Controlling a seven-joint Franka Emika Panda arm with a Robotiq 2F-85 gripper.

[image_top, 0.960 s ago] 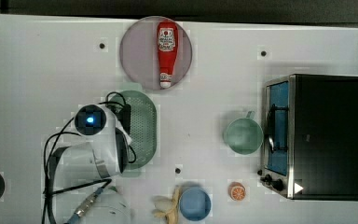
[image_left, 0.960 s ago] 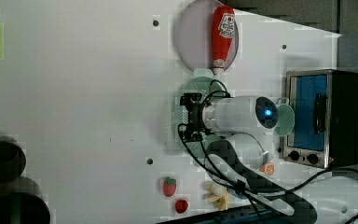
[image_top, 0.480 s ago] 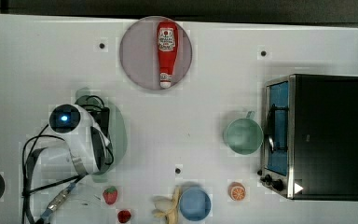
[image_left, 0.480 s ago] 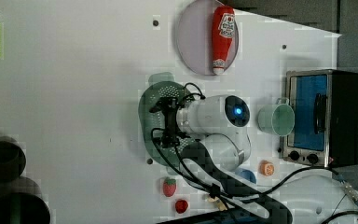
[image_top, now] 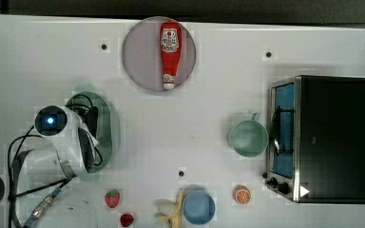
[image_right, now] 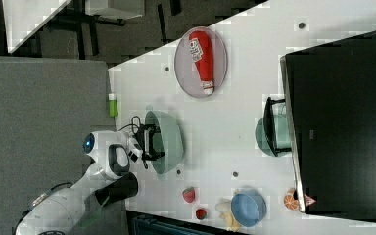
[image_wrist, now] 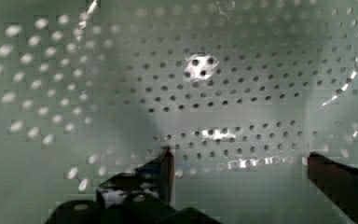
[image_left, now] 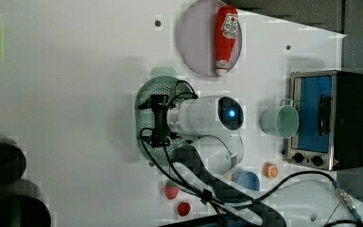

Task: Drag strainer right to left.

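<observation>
Sage-green strainer is seen just beyond the gripper, fingers spread wide inside its bowl.

The strainer has slid across the table toward the top view's left, farther from the green cup. The arm went along with it, its gripper down inside the bowl. Two strawberries that the arm covered before now show.
</observation>
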